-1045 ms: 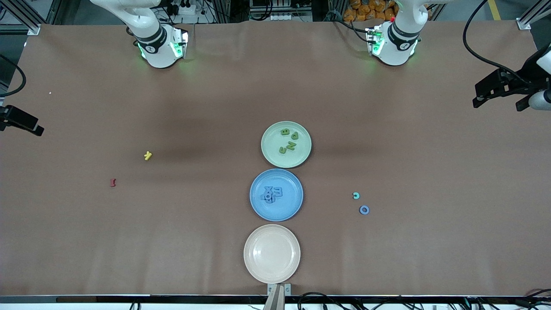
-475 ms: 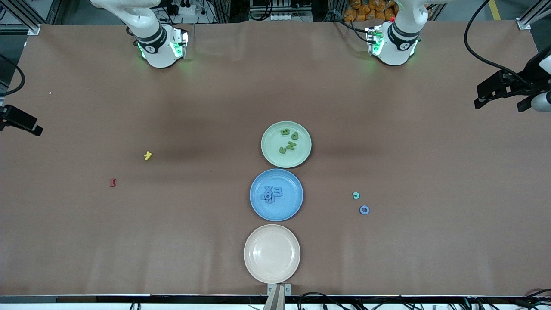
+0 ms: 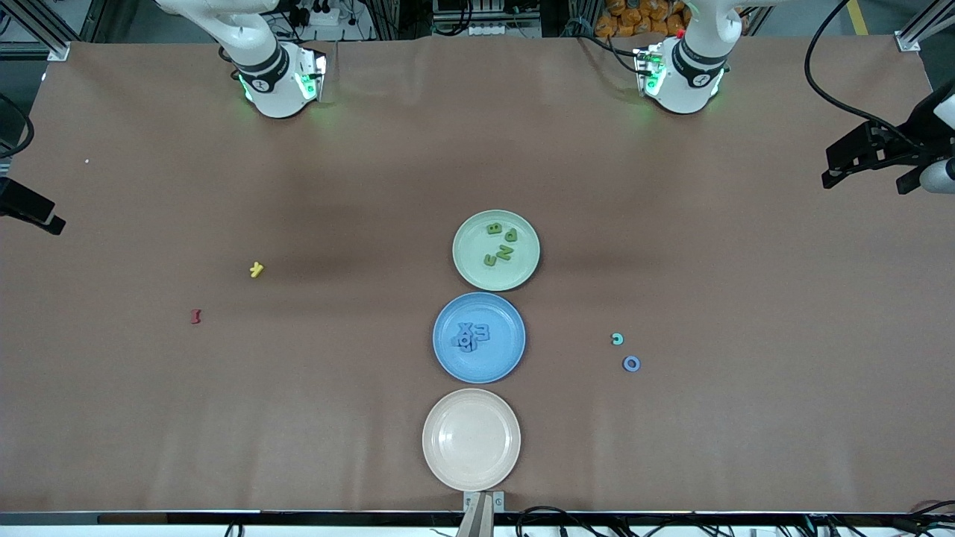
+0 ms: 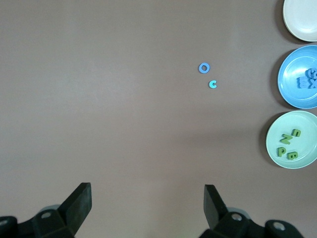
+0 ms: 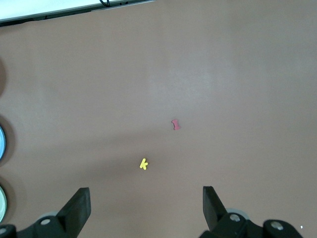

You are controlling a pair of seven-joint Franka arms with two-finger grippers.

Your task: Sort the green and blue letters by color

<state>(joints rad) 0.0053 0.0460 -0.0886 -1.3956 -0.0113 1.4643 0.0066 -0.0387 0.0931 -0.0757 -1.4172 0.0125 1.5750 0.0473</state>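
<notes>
While both arms wait drawn back at the tabletop's point(image 3: 149, 418) ends, left hand point(image 4: 147, 208) and right hand point(image 5: 146, 208) gape apart, empty. Green letters point(image 3: 501, 245) lie in the pale green plate point(image 3: 466, 272), blue letters point(image 3: 471, 335) in the blue plate point(image 3: 448, 365) at its six o'clock. Sorting looks done, unless the blue ring-shaped letter point(image 3: 631, 363) at the blue plate's three o'clock belongs too; fetching it would suit the left hand.

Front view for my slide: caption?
Green letters on green plate, blue letters on blue plate; both arms wait.

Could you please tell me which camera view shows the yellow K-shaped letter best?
The right wrist view: the yellow K-shaped letter lies near mid-frame, its shape readable. The front view shows it small, toward the right arm's end of the table. The left wrist view does not show it.
</notes>
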